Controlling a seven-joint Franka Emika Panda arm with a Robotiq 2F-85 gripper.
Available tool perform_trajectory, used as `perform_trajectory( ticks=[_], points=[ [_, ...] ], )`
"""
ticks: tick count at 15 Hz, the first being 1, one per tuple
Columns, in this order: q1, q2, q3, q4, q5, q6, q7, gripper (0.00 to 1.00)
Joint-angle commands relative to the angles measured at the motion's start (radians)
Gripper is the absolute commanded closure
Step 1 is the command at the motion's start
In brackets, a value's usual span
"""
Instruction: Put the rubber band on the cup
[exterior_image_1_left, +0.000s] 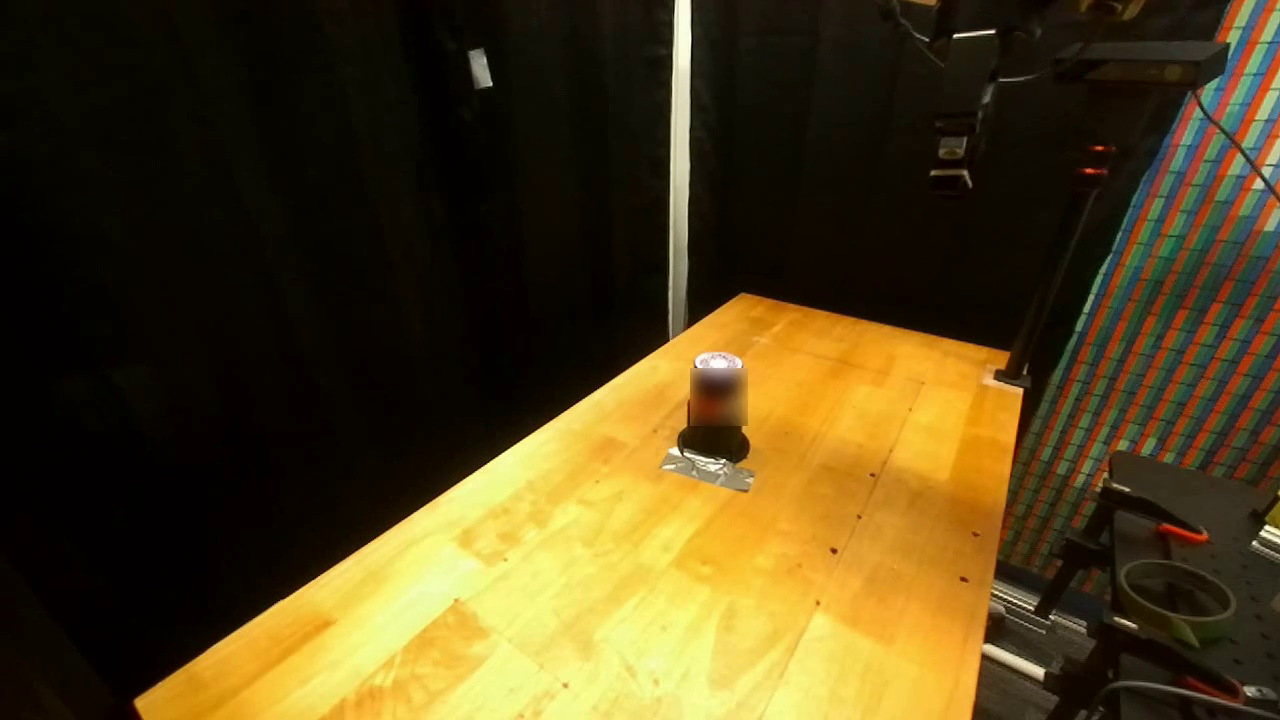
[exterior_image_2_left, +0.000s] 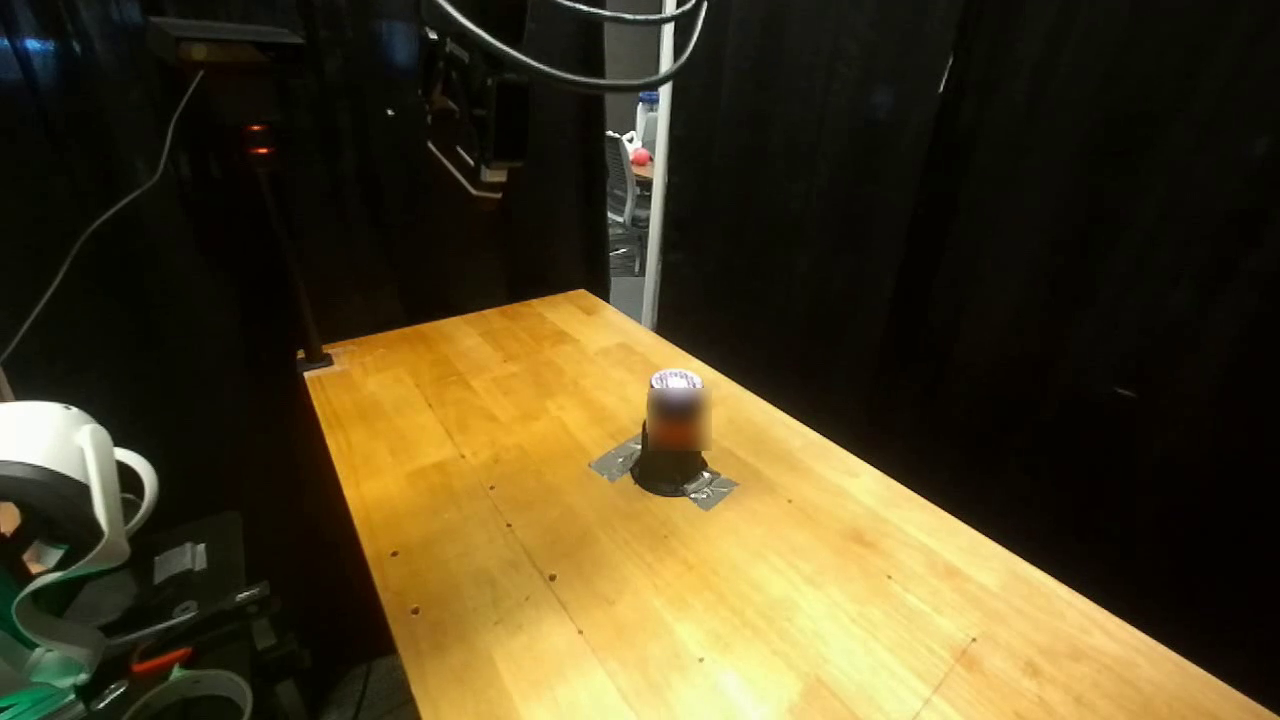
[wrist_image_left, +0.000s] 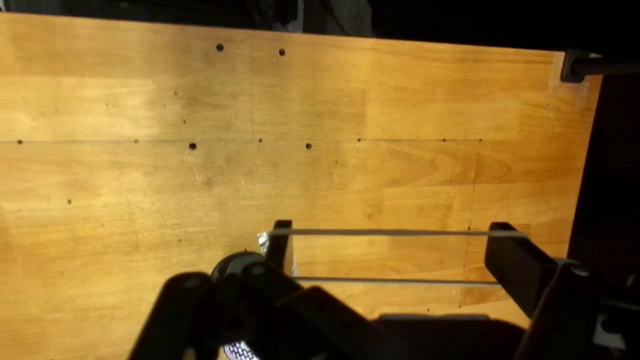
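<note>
Nearer the long edge of the desk away from the black pole, in both exterior views, the dark cup with a red-orange middle stands with silver tape at its base; over the desk, the gripper is spread wide, a rubber band stretched around its two fingertips

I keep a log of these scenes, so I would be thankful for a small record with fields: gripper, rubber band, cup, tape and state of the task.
Gripper: open, above the wooden table
Rubber band: stretched across the gripper, two strands visible in the wrist view
Cup: standing on the table, pale patterned top; middle blurred in both exterior views
Silver tape: at the cup's base, on the table
Task state: rubber band on the gripper, not yet on the cup
</note>
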Motion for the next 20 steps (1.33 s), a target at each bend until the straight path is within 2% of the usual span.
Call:
perform_trajectory(
  ticks=[1,4,10,20],
  points=[
    [-0.028,0.214,0.028,0.249,-0.048,-0.197,0.116,0.00],
    [-0.036,0.367,0.029,0.402,-0.123,-0.263,0.179,0.00],
    [-0.027,0.666,0.005,0.697,-0.267,-0.226,0.220,0.00],
    [-0.055,1.084,0.005,1.164,-0.225,-0.263,0.107,0.00]
  ],
)
